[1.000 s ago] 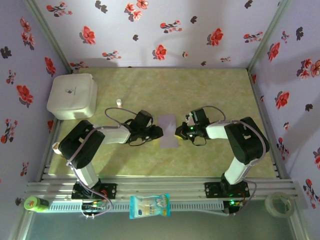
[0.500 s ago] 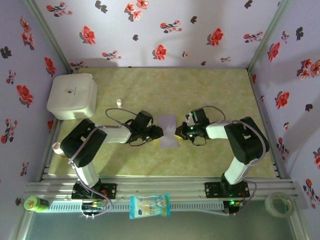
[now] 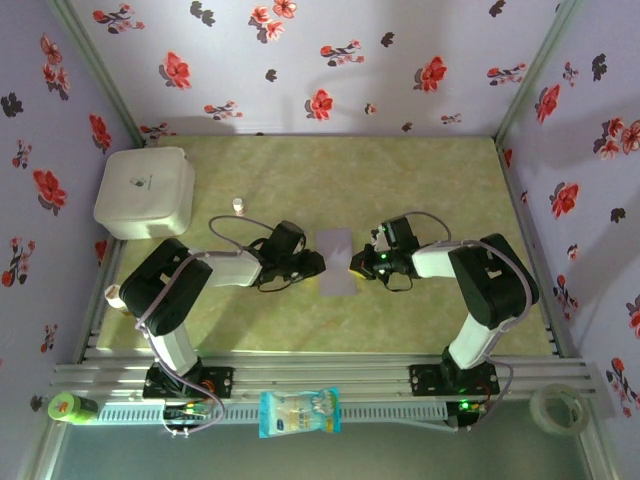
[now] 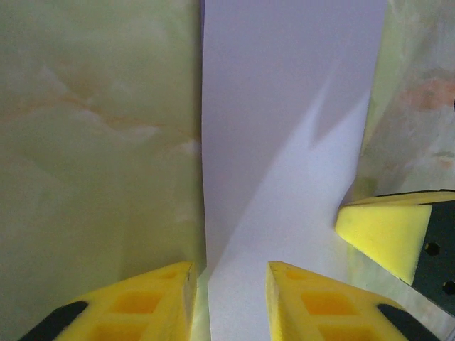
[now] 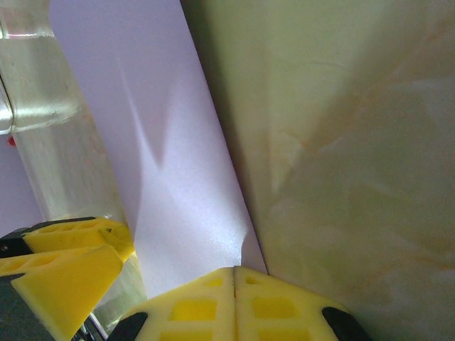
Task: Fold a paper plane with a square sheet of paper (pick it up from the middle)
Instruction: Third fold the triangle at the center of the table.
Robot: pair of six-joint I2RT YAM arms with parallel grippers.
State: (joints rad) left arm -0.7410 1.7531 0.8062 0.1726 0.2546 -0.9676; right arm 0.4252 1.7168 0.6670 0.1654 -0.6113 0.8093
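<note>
The square sheet of paper, pale lilac, lies folded into a narrow strip on the table between my two grippers. In the left wrist view the sheet of paper runs away from my left gripper. Its jaws stand apart, and the strip's left edge passes through the gap. My right gripper is shut, its tips resting on the near edge of the paper. From above, the left gripper and right gripper face each other across the strip. The paper plane is out of view.
A white rounded box sits at the back left, with a small white cylinder beside it. On the front rail lie a blue-and-white packet, a green bottle and a tape roll. Floral walls close three sides.
</note>
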